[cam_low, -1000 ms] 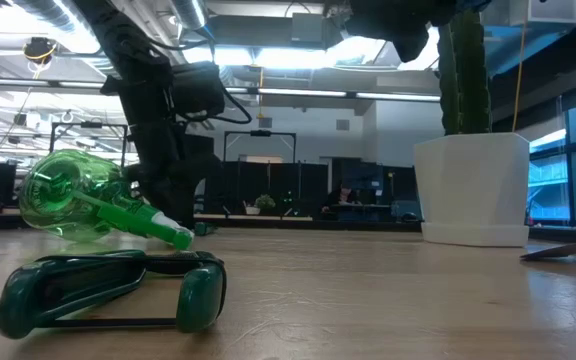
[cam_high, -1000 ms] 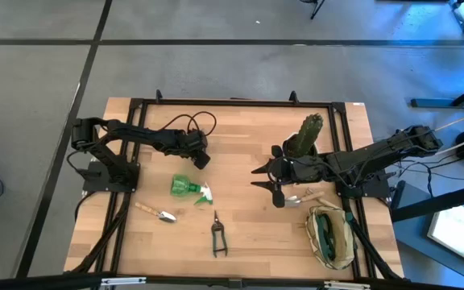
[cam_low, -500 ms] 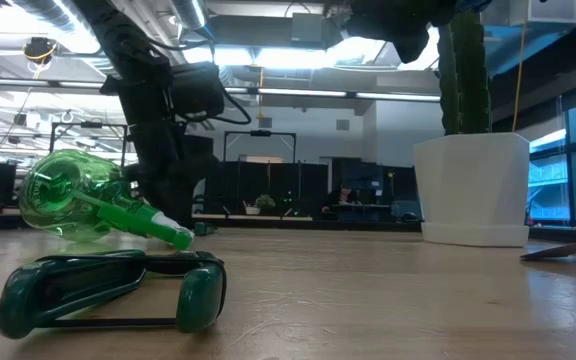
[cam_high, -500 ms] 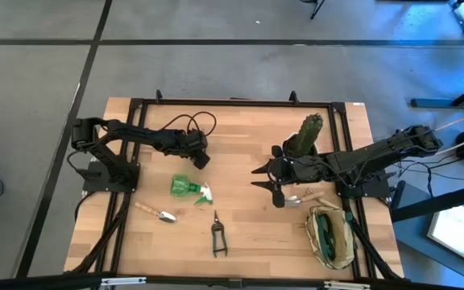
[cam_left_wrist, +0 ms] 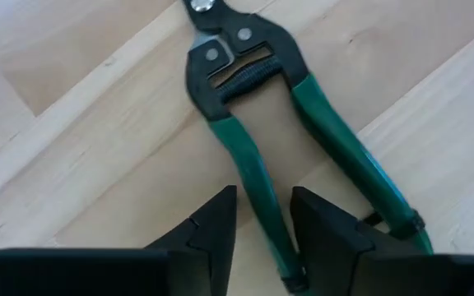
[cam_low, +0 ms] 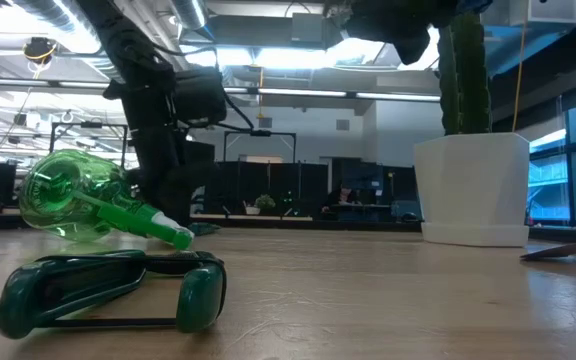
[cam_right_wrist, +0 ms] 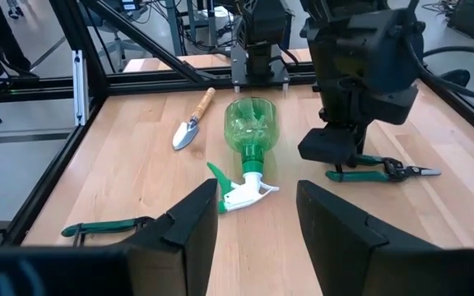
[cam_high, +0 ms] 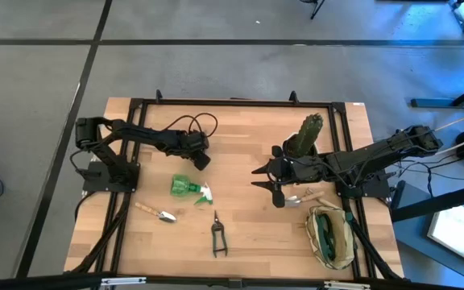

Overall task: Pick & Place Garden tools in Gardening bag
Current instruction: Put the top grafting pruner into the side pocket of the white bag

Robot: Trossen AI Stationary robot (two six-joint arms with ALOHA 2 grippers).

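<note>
- The left tool (cam_left_wrist: 262, 215) is low over the far-left part of the worktop (cam_high: 248, 234), its two fingers (cam_left_wrist: 212, 226) straddling one green handle of a pair of pruning shears (cam_left_wrist: 290, 140) that lies flat on the wood; a narrow gap shows on either side of the handle, so the fingers are spread and not yet pinching.
- The right tool (cam_right_wrist: 257, 218) hangs above the middle of the worktop, near the cactus pot (cam_high: 302, 145), with its fingers apart and nothing between them.
- The gardening bag (cam_high: 331, 235) sits at the near-right corner, and something dark already lies inside it.
- Still out on the worktop are the green spray bottle (cam_high: 185, 187) on its side, a trowel (cam_high: 158, 213) near the left edge, a second pair of shears (cam_high: 217, 236) near the front, and another trowel (cam_high: 306, 196) just beside the bag.
- In my judgement the step in hand is the grasp on the far shears by the left arm.
- The next move calls for closing fully on that single handle, lifting without letting the shears swing or slip, then carrying them across the worktop to the bag, probably by way of the right arm.
</note>
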